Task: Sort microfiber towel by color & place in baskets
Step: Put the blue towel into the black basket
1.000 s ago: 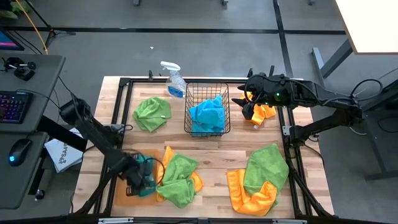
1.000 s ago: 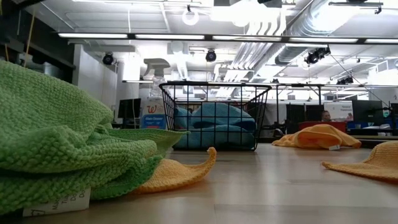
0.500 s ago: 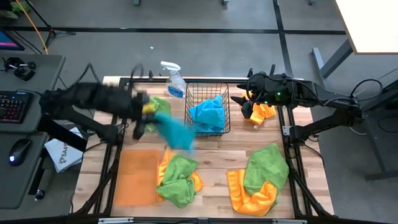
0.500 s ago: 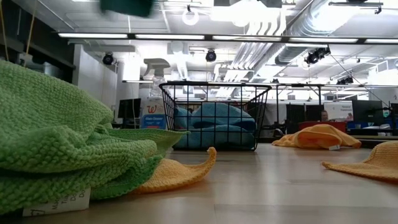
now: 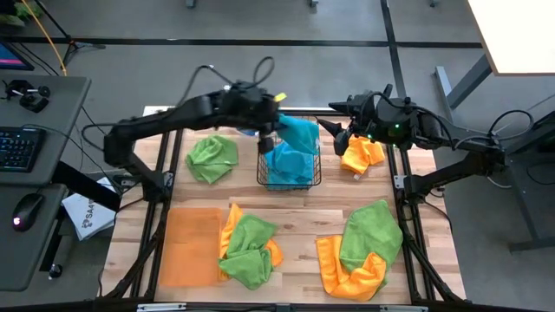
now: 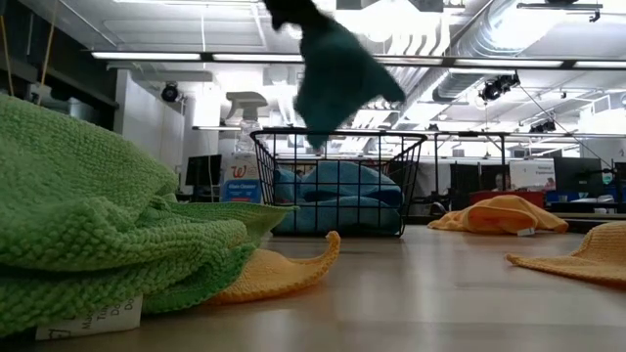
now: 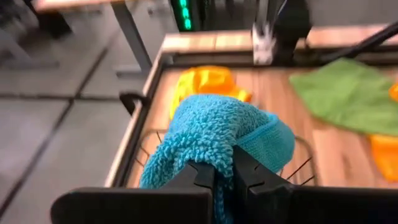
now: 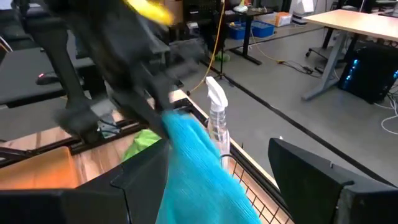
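My left gripper (image 5: 272, 123) is shut on a blue towel (image 5: 300, 133) above the black wire basket (image 5: 259, 161), which holds another blue towel (image 5: 289, 165). In the low view the held blue towel (image 6: 337, 73) hangs over the black wire basket's (image 6: 337, 181) rim. The flat orange tray (image 5: 189, 247) lies bare at the near left. My right gripper (image 5: 340, 136) is open, hovering by the far-left edge of an orange towel (image 5: 364, 154) that lies crumpled to the right of the basket. My left gripper pinches a bunched part of the blue towel (image 7: 214, 149) between its two fingers (image 7: 200, 177), several layers gathered. The fingers come slanting from the table's left, above the basket. The towel is lifted clear and hangs loose past and below the fingers, slack.
Green towels lie at the far left (image 5: 212, 158), near the middle (image 5: 247, 251) and near the right (image 5: 373, 230), the last two over orange towels (image 5: 351, 276). A clear spray bottle (image 8: 216, 118) stands behind the basket. Bare wood shows in the middle (image 5: 299, 217).
My left gripper has risen from the orange tray at the near left with the blue towel and swung fast toward the far edge and the right, ending above the black basket. The towel came off the tray, lifted clear, and now hangs over the basket. The tray lies bare.
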